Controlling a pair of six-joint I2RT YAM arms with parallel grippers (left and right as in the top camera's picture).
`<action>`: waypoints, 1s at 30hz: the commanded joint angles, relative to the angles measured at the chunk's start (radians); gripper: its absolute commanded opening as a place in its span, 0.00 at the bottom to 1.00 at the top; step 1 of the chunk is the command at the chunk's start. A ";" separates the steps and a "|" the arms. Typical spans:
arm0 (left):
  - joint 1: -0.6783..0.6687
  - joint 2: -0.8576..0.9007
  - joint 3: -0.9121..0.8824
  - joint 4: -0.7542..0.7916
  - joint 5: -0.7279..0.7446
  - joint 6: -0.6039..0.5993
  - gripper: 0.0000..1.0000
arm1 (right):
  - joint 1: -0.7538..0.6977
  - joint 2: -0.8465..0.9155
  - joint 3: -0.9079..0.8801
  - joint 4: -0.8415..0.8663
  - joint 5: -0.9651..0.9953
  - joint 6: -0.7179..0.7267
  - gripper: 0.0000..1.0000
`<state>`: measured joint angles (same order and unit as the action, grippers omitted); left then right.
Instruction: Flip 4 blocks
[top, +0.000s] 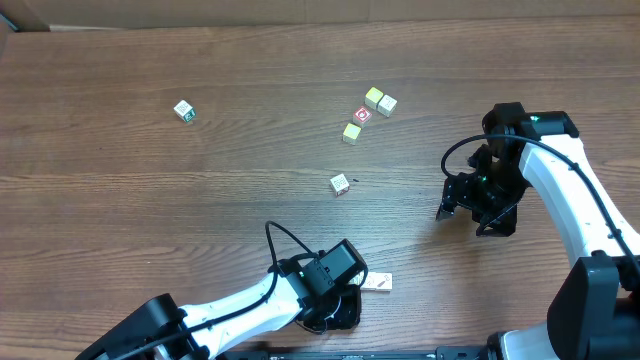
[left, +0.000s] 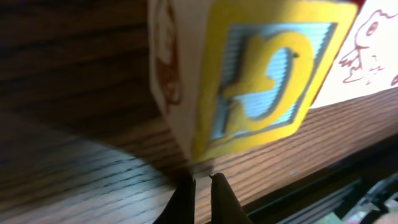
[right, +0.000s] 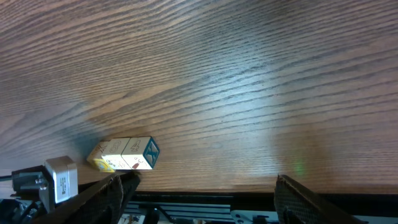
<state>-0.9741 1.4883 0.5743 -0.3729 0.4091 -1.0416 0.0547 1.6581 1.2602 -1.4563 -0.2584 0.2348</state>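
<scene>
Three pale blocks (top: 376, 283) lie side by side near the table's front edge. In the left wrist view the nearer block (left: 261, 81) fills the frame, showing a yellow-framed blue face, with a white, red-printed block (left: 373, 43) behind it. My left gripper (left: 202, 180) is shut with nothing between its tips, which sit right at the nearer block's lower edge. The same row (right: 124, 154) shows in the right wrist view. Three more pale blocks (top: 374, 97) (top: 387, 104) (top: 351, 132) sit at the back. My right gripper (top: 468, 216) hovers open and empty at the right.
A red-ring cube (top: 363, 116) sits among the back blocks. A white cube (top: 340, 184) lies mid-table and a green-marked cube (top: 183, 111) far left. The table's front edge (right: 205, 190) runs well below the right gripper's fingers (right: 115, 190).
</scene>
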 joint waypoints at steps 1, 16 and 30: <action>0.018 0.022 -0.011 0.017 0.010 -0.021 0.04 | 0.002 0.001 0.009 0.002 -0.005 -0.004 0.79; 0.056 0.022 -0.011 0.032 -0.039 -0.021 0.04 | 0.002 0.001 0.009 -0.005 -0.005 -0.004 0.79; 0.072 0.022 -0.011 0.051 -0.055 -0.010 0.04 | 0.002 0.001 0.009 -0.008 -0.005 -0.004 0.79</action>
<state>-0.9134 1.4967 0.5743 -0.3279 0.3954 -1.0485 0.0547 1.6581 1.2602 -1.4666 -0.2581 0.2348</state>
